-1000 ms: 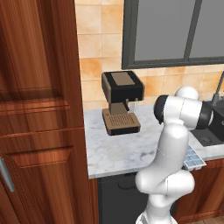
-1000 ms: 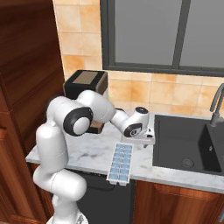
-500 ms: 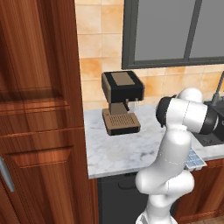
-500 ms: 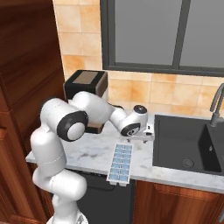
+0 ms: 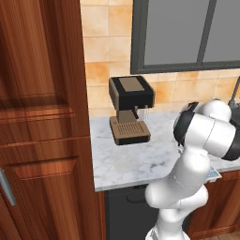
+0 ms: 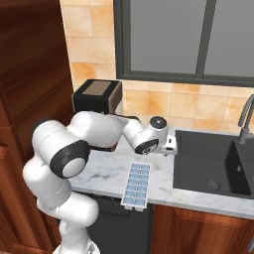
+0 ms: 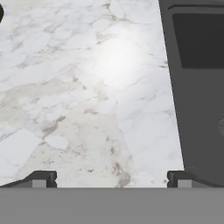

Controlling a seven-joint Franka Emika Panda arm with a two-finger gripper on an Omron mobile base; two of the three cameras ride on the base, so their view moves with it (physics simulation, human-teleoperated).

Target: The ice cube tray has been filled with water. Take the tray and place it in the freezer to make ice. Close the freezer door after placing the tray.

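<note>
the gripper (image 7: 112, 177) hangs just above the marble worktop (image 7: 87, 87) with its two fingertips (image 7: 41, 178) spread wide apart and nothing between them; the bare stone lies straight beneath it, and the dark sink (image 7: 197, 87) edge runs along one side of its view; from the right base view the gripper (image 6: 170, 144) sits near the sink (image 6: 213, 163) rim, and the ice cube tray (image 6: 137, 184) lies flat on the worktop (image 6: 104, 173) just in front of it, toward the counter edge, apart from the fingers, its cells pale blue with water (image 6: 138, 181); behind the arm, further along the wall, stands a brown and black coffee machine (image 5: 130, 108); beyond that rises the tall wooden cabinet (image 5: 42, 117).
</note>
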